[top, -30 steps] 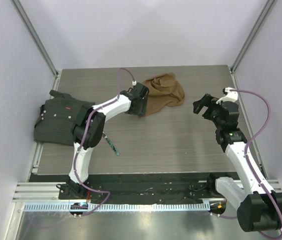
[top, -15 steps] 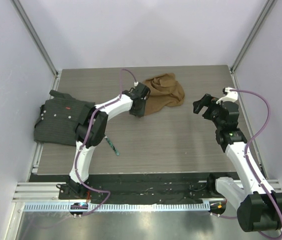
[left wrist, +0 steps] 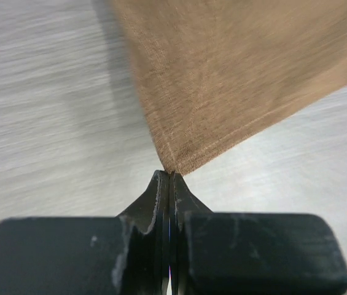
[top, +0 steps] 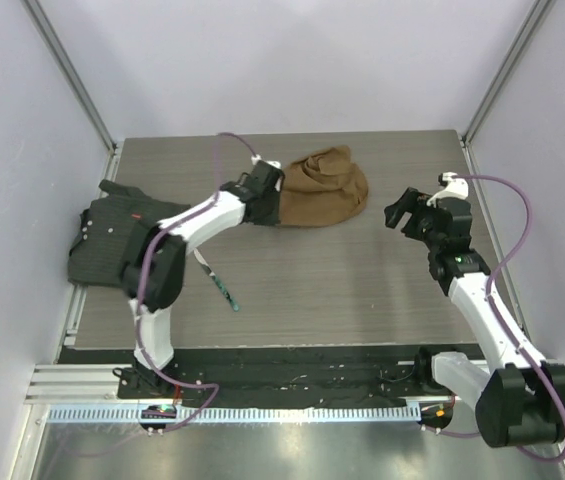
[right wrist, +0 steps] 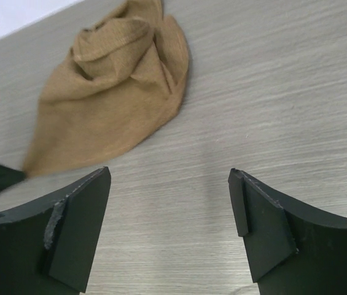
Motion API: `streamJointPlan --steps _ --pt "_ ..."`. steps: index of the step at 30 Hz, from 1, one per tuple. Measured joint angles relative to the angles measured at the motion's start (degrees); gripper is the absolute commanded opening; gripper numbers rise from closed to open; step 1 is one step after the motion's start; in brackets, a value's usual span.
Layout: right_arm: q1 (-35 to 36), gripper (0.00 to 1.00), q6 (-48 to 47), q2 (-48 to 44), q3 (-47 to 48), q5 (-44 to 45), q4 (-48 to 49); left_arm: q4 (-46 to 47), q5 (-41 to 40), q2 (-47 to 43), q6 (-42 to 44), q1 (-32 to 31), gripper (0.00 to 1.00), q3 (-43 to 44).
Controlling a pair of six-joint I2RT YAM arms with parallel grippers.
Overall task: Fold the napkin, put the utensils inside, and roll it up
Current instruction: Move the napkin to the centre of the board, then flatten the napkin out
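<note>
Grey tabletop (top: pixel 362 270) is seen beneath the left gripper (left wrist: pixel 171 178), clamped on a corner of the napkin (left wrist: pixel 222 80); the right gripper (right wrist: pixel 168 184) is held wide, empty. Spreading is judged in hand (cloth crumpled, far centre); a flattening pull is needed.

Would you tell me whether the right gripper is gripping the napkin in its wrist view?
No: the right gripper stands open over the bare table, and the napkin lies beyond it, untouched by it.

Grey wood-grain desk (top: pixel 362 290): crumpled tan napkin (top: pixel 324 190) far centre, knife (top: pixel 224 292) near left, dark textured mat (top: pixel 112 245) at left edge.
</note>
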Motion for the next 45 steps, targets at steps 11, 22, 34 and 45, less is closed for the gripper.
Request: streamJointPlan --steps 11,22,34,45 --pt "10.67 0.80 1.07 22.75 10.95 0.63 -1.90 4.83 7.08 -36.00 -5.84 14.43 0.00 -20.98" --pt "15.78 0.69 2.40 41.07 24.13 -0.37 -3.43 -2.43 10.99 -38.99 -5.33 17.07 0.00 -27.41" --pt "22.03 0.59 1.46 55.71 36.09 -0.15 -5.07 -5.97 12.44 -40.11 -2.45 18.05 0.00 -27.02" --pt "22.29 0.50 -0.59 64.63 45.77 1.07 -8.17 -6.10 14.21 -39.76 -1.49 19.06 0.00 -27.02"
